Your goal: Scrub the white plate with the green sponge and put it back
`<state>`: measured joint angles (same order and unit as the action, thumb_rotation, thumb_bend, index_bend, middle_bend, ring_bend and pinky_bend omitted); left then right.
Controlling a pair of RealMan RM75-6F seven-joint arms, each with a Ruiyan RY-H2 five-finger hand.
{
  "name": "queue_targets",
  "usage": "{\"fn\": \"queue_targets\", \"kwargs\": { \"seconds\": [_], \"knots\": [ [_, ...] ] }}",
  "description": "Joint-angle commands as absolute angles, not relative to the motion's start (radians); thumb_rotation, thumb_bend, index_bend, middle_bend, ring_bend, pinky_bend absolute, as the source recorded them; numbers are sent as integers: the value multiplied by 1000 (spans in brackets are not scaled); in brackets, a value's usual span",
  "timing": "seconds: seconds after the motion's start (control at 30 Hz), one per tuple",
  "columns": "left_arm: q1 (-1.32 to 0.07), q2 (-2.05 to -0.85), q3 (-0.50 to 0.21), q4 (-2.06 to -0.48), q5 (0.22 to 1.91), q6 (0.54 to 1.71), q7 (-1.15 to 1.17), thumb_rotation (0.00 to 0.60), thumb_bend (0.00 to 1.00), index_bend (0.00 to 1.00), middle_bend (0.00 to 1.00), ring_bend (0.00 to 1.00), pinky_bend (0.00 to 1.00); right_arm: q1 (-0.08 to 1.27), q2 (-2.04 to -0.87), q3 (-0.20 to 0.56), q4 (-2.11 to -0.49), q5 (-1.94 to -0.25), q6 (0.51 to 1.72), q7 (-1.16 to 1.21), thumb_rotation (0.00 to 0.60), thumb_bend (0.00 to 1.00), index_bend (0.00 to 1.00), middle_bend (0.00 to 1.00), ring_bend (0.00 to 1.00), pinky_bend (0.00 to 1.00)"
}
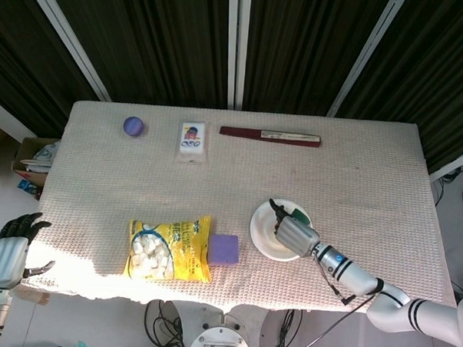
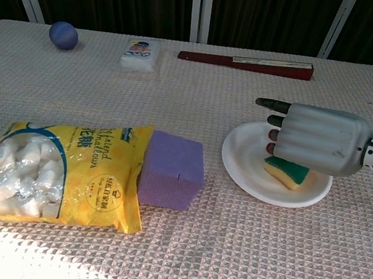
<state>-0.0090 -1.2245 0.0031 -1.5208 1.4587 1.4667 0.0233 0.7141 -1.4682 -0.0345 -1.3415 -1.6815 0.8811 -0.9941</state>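
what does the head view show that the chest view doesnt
Only the head view shows the left hand, hanging off the table's near left corner, and the cardboard box on the floor. Only the chest view shows the green sponge clearly: its yellow underside rests on the white plate beneath the right hand. Both show that hand, the plate, the yellow bag, purple block, blue ball and dark red case.
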Motion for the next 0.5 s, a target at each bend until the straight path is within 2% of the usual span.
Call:
{"fn": "queue_targets", "kwargs": {
  "seconds": [0.03, 0.33, 0.5],
  "knots": [
    [-9, -1228, 3, -1515, 1458, 1465, 18, 600, 64, 258, 134, 108, 138, 706, -1453, -19, -1332, -1652, 880, -1016, 600, 359, 732, 525, 273, 0],
    [-5, -1234, 5, -1500, 1459, 1466, 7, 600, 64, 258, 133, 108, 138, 711, -1459, 30, -1259, -1559, 858, -1050, 600, 359, 732, 525, 274, 0],
    [0, -1231, 3, -1501, 1450, 1470, 5, 600, 64, 257, 134, 107, 138, 715, -1434, 37, -1323, -1582, 906, -1015, 600, 360, 733, 525, 273, 0]
  ]
}}
